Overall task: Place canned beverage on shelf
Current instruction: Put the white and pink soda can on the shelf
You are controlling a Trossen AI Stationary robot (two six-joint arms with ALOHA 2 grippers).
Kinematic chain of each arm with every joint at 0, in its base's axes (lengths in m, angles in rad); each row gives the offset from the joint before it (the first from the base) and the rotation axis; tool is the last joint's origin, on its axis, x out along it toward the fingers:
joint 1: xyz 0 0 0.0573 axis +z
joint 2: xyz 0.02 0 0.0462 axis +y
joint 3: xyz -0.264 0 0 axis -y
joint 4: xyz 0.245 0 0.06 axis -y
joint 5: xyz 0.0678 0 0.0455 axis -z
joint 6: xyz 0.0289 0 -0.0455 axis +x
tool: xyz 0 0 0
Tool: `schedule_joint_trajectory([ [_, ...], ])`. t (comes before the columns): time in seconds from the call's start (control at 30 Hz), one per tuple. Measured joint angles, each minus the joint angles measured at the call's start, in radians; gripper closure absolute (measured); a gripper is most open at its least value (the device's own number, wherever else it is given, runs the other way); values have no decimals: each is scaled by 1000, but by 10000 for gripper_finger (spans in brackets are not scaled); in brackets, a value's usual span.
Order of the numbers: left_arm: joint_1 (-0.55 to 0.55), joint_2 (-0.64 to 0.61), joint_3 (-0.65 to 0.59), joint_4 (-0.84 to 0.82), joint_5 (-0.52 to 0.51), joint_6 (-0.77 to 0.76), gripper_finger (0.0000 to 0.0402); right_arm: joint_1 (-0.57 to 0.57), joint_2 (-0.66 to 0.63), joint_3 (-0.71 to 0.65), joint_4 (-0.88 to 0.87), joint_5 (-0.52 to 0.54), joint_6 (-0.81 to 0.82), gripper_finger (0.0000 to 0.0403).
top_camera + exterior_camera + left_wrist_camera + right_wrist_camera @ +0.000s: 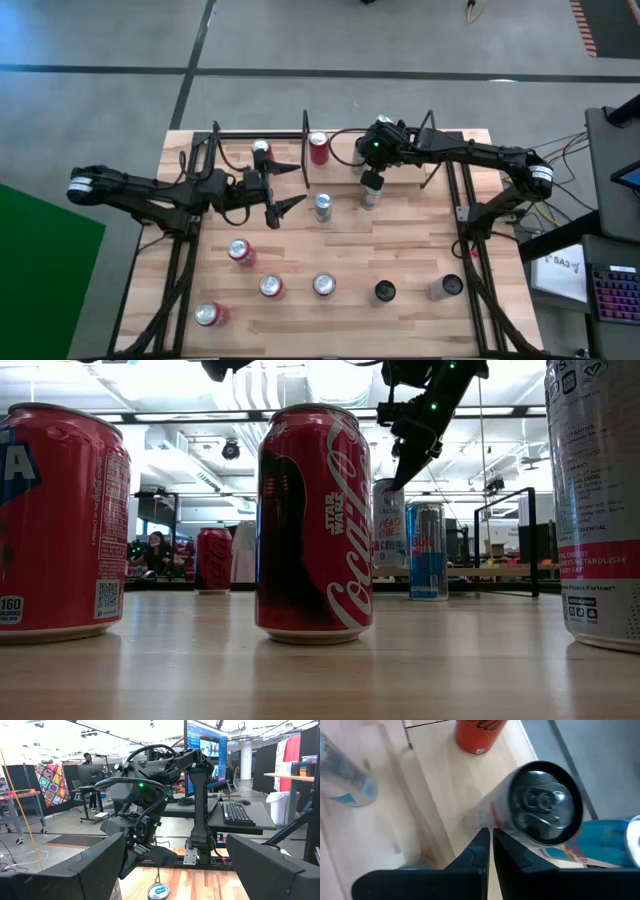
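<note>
On my right wrist view, the right gripper (490, 842) has its fingers pressed nearly together with only a sliver between the tips, and nothing is held between them. Just beyond the tips stands a white can (532, 812) with a dark lid, tilted in that picture; I cannot tell whether the fingertips touch it. A blue can (600, 840) stands beside it and a red can (476, 735) farther off.

My left gripper (285, 190) is spread wide and empty, hovering over the table's left half, its two fingers pointing toward the middle.

The high view places the right gripper (372, 178) over the shelf (340, 133), the small light-wood board with thin black rails at the table's far edge. There I see the red can (319, 148) on the board and another can with a red body (261, 152) near its left end.

The low view alone shows the white can (389, 525) and blue can (427, 550) upright side by side under the right arm, behind a big red Coca-Cola can (315, 525) in front.
</note>
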Motion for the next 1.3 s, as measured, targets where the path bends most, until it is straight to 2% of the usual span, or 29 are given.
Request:
schedule_joint_trajectory([
  [0.1, 0, 0, 0, 0, 0, 0, 68, 0, 2, 0, 4, -36, -2, 390],
  [0.97, 0, 0, 0, 0, 0, -1, 68, -82, 7, 0, 88, -34, -98, 390],
  [1.3, 0, 0, 0, 0, 0, -1, 68, -80, -7, 0, 2, -35, -76, 390],
])
